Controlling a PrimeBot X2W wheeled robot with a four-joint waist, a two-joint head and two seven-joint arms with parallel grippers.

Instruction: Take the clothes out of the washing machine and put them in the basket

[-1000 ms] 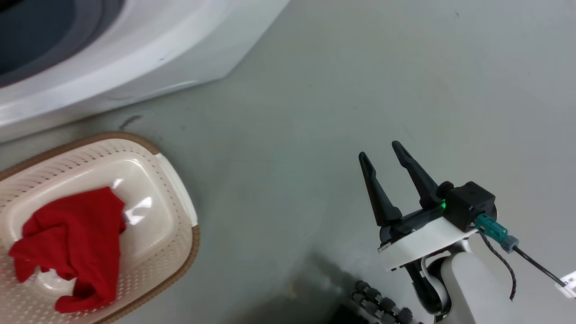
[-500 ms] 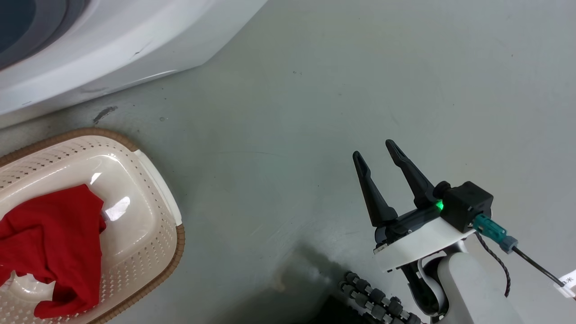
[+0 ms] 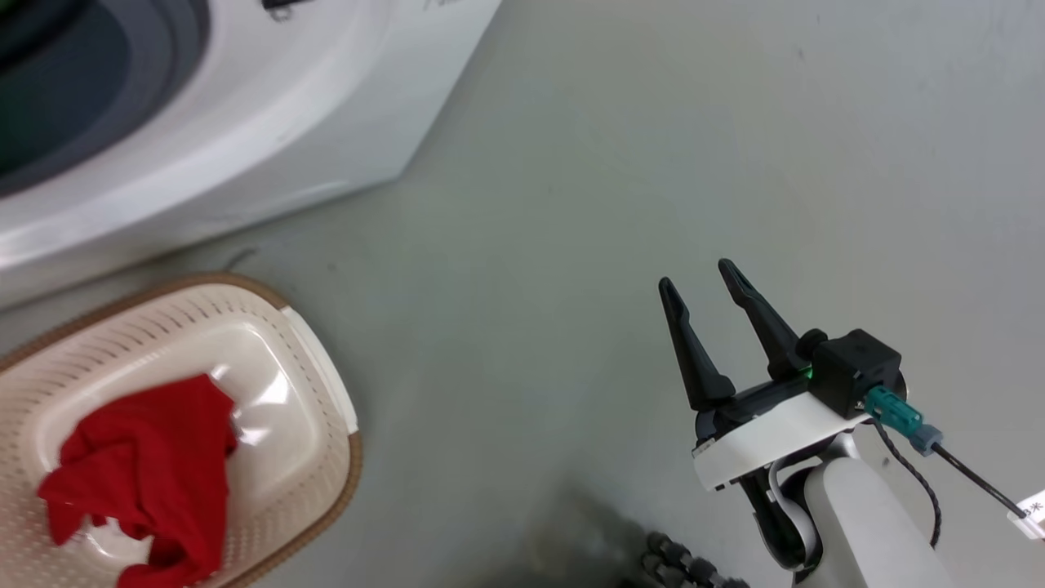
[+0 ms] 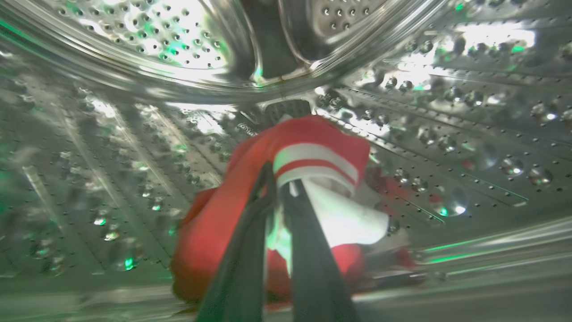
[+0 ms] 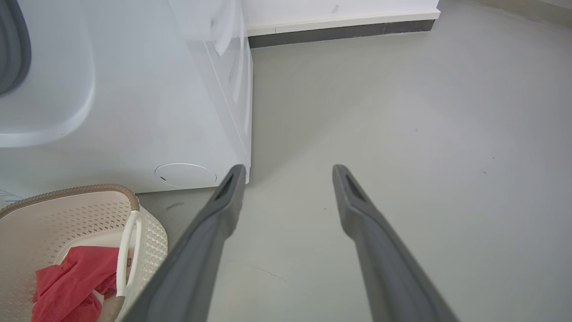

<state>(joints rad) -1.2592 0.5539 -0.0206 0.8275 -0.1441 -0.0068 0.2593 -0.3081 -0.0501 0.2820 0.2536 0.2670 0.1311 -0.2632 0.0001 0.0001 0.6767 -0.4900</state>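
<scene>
Inside the washing machine's steel perforated drum (image 4: 111,147), my left gripper (image 4: 278,181) is shut on a red garment with white stripe trim and white lining (image 4: 313,152), which lies on the drum floor. A plain red garment (image 3: 147,465) lies crumpled in the cream basket (image 3: 347,457) on the floor in front of the white washing machine (image 3: 269,122). My right gripper (image 3: 695,275) hangs open and empty over bare floor, well to the right of the basket. In the right wrist view the basket (image 5: 67,210), the red garment (image 5: 67,281) and the washer's side (image 5: 156,89) sit left of the open right gripper (image 5: 288,167).
Grey floor (image 3: 653,147) spreads to the right of the washer and basket. A white wall with a dark skirting strip (image 5: 339,29) runs behind the washer. A beaded dark cable (image 3: 678,567) lies near the bottom edge by my right arm.
The head camera has shifted, so the washer and basket sit a little lower and further right in the picture. The right gripper stays open in the same pose.
</scene>
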